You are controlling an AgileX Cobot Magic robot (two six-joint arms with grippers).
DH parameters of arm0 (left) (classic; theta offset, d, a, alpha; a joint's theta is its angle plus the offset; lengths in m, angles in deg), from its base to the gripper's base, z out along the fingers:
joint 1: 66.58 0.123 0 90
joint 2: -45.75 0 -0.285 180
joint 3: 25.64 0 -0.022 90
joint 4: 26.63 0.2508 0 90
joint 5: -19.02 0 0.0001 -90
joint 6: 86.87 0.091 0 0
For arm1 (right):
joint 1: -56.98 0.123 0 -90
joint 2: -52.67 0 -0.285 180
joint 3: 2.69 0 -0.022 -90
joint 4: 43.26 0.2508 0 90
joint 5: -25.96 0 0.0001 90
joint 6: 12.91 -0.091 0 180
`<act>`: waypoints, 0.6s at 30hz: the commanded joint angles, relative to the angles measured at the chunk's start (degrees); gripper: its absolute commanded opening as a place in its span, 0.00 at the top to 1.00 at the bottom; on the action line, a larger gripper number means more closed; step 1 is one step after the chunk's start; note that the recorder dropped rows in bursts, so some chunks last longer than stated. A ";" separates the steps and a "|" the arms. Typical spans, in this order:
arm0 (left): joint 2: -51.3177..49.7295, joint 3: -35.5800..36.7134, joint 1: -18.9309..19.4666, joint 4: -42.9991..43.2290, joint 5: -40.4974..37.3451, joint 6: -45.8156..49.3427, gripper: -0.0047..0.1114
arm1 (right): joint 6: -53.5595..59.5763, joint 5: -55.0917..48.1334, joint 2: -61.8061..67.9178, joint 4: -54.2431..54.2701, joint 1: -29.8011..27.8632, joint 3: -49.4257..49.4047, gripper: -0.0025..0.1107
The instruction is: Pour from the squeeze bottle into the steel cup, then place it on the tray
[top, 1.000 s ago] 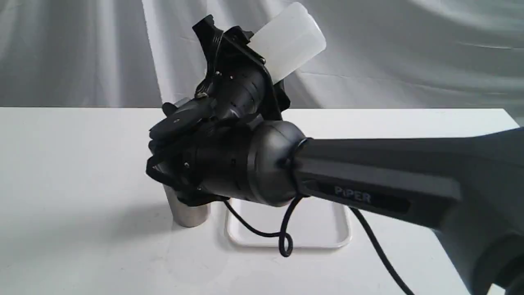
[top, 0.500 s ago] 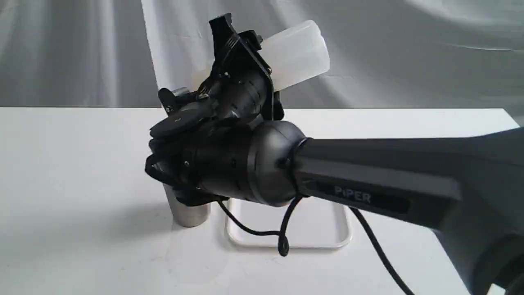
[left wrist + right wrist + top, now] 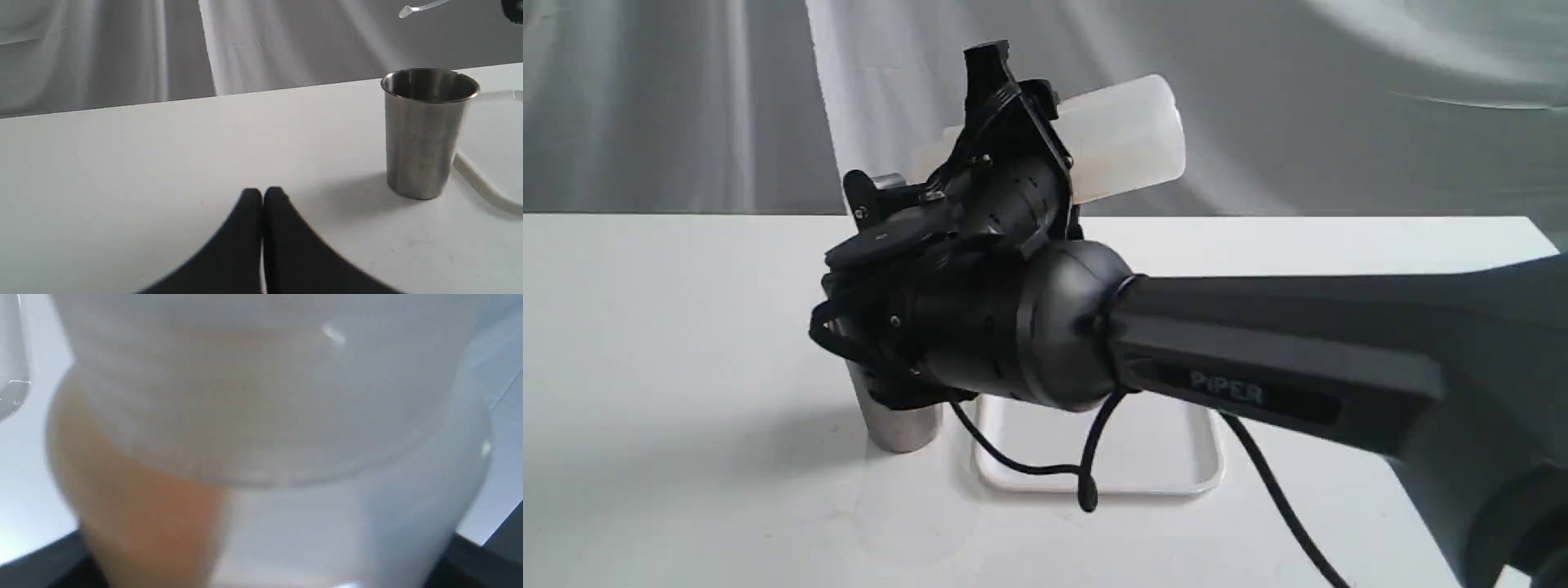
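My right gripper point(image 3: 1013, 122) is shut on the squeeze bottle point(image 3: 1123, 139), holding it almost level in the air above the steel cup point(image 3: 900, 425), its base pointing right. The wrist hides its nozzle. In the right wrist view the bottle point(image 3: 261, 457) fills the picture, with amber liquid point(image 3: 139, 514) pooled to one side. The cup point(image 3: 425, 134) stands upright on the table beside the white tray point(image 3: 1168, 457). My left gripper point(image 3: 262, 194) is shut on nothing, well above the table and apart from the cup. The bottle's cap strap point(image 3: 416, 8) dangles above the cup.
The right arm point(image 3: 1298, 359) stretches across the table from the right, and its black cable point(image 3: 1086, 482) hangs down over the tray. Grey and white cloth drapes behind the white table point(image 3: 670, 327). The tray's rim point(image 3: 482, 183) lies next to the cup.
The right wrist has rolled: the bottle's base has dropped from steeply raised to nearly level, and its nozzle end has risen. Cup, tray and left gripper have not moved.
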 commanded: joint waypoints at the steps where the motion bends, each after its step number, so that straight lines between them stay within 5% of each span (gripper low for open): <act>1: 0.15 0.25 -0.33 -0.04 0.39 -0.30 0.96 | -0.97 -1.07 -0.96 -0.47 -0.43 0.52 0.85; 18: 0.15 0.25 -0.33 -0.04 0.39 -0.32 0.96 | -12.52 -1.07 -1.22 7.42 -0.43 0.52 0.85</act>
